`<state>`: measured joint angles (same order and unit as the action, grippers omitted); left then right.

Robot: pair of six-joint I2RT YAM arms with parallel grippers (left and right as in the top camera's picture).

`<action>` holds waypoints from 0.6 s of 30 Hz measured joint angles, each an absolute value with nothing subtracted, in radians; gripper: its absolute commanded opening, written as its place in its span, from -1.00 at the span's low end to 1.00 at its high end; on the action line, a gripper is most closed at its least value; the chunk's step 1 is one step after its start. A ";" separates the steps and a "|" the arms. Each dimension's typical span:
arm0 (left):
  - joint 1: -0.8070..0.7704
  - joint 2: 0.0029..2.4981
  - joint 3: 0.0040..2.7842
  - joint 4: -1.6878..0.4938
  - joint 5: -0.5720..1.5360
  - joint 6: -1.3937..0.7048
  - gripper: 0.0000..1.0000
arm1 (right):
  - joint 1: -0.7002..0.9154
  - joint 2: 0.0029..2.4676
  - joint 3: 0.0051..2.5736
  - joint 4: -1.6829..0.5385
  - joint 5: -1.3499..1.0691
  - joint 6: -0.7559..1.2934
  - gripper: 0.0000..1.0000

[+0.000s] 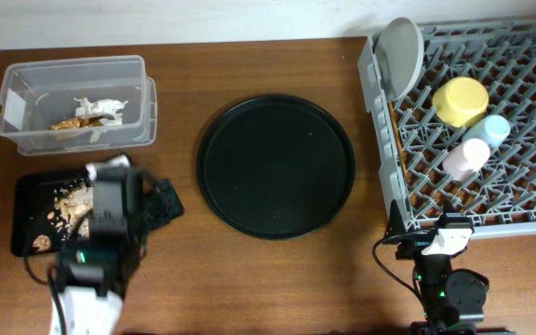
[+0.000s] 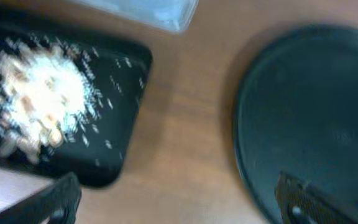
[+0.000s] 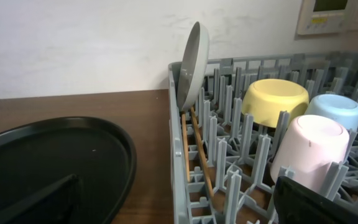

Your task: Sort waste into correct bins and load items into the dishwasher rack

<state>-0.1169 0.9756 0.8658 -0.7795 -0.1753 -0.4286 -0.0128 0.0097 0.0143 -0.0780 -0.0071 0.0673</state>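
Observation:
The grey dishwasher rack [image 1: 529,200] at the right holds the grey-green plate [image 1: 401,56] on edge, the yellow bowl [image 1: 461,100], the light blue cup [image 1: 495,129], the pink cup [image 1: 465,158] and the chopsticks [image 3: 199,152]. The clear box [image 1: 26,140] at the back left holds white paper [image 1: 105,108] and brown wrappers. The shallow black tray [image 1: 28,209] holds flaky scraps [image 2: 36,106]. My left gripper [image 2: 179,208] is open and empty over bare wood beside that tray. My right gripper [image 3: 185,208] is open and empty at the rack's near left corner.
The large round black tray [image 1: 277,167] lies mid-table between the bins and the rack. It also shows in the left wrist view [image 2: 316,112] and the right wrist view [image 3: 55,155]. A white wall stands behind the table.

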 measured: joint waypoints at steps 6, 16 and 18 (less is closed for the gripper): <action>-0.117 0.641 0.488 -0.448 -0.100 -0.324 0.98 | -0.013 0.010 0.014 -0.078 -0.007 0.067 0.97; -0.117 0.370 0.084 0.020 -0.081 -0.254 0.98 | -0.013 0.010 0.014 -0.078 -0.007 0.067 0.97; -0.117 0.312 0.030 0.049 -0.081 -0.250 0.98 | -0.013 0.010 0.014 -0.078 -0.007 0.067 0.97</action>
